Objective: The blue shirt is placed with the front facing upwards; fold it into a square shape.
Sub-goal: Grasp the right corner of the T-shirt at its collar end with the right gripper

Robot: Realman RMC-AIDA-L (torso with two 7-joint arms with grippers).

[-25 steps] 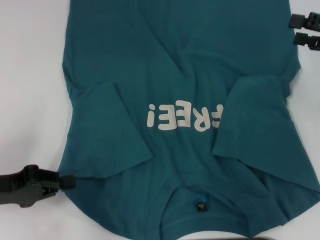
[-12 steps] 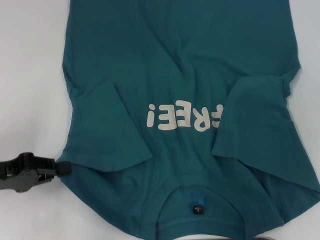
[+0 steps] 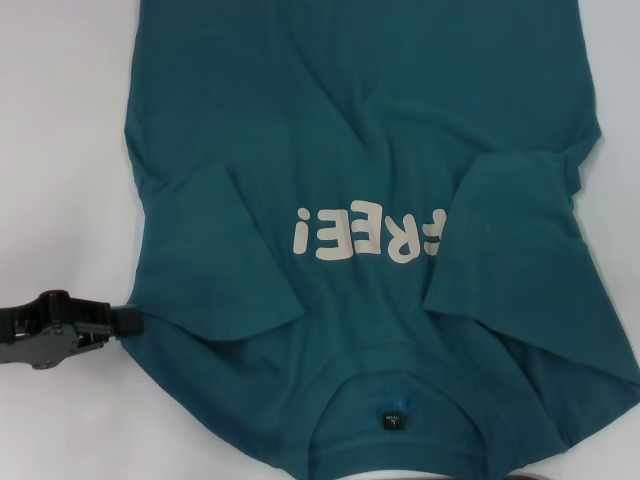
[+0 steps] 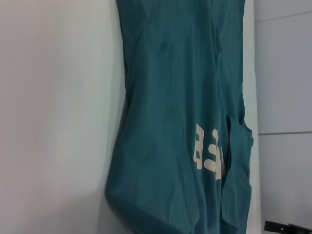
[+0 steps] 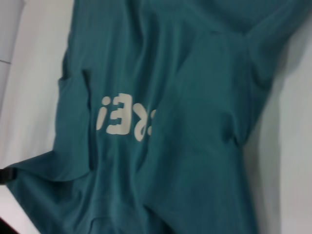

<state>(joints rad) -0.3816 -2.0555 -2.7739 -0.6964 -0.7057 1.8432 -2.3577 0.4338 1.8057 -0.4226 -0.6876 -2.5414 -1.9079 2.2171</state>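
left claw (image 3: pixel 128 321) low (fingers together), level

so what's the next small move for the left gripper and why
Probably keep the left gripper closed on the edge of the blue shirt. Its tips sit right at the shirt's left shoulder edge, both sleeves are already folded in over the front, and the body is still spread out unfolded. The left gripper already pinches fabric. The right gripper is out of view.
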